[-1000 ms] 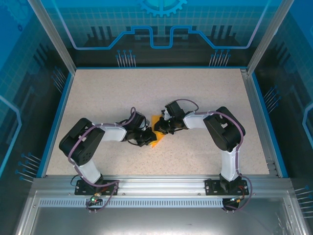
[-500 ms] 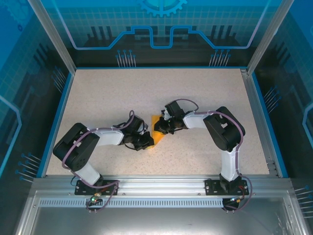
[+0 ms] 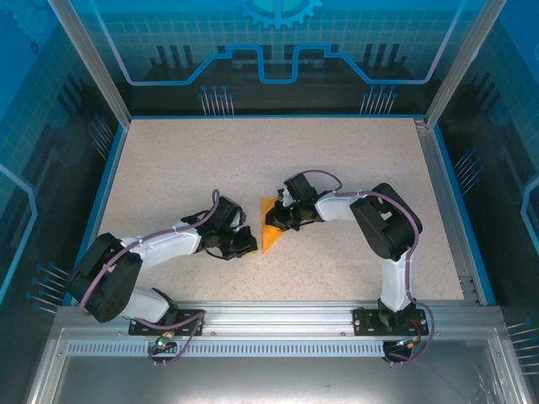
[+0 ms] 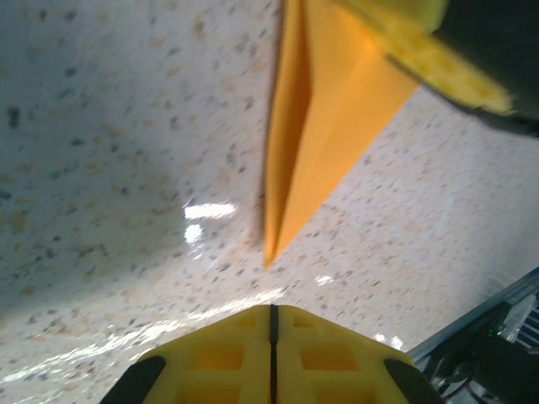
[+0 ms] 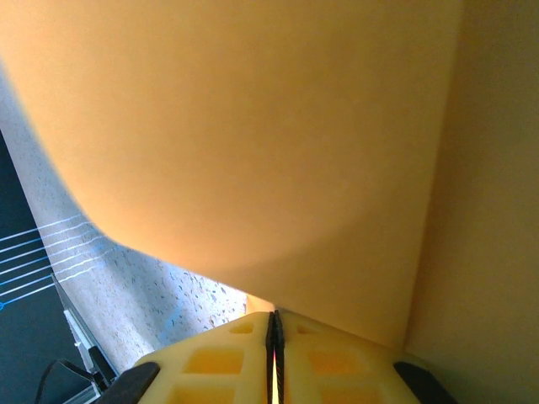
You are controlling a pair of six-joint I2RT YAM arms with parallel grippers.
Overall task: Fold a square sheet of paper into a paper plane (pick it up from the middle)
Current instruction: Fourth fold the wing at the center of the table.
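left fingers [image 4: 221, 355] backed off — closed, right fingers [image 5: 337, 364] pinch paper plane [image 4: 324, 109]

A speckled beige desk [image 3: 210, 160] is edged by a thin blue rim [image 3: 269, 116]. Aluminium posts [image 3: 88, 63] rise at its far corners, beside translucent blue panels [image 3: 278, 42] printed with circuit lines. A grey metal rail [image 3: 278, 316] runs along the near edge.

paper plane [image 4: 324, 109]: thin matt orange paper | table [image 3: 337, 168]: speckled, faintly glossy | left claw [image 4: 271, 324]: yellow plastic | front rail [image 3: 278, 320]: metal
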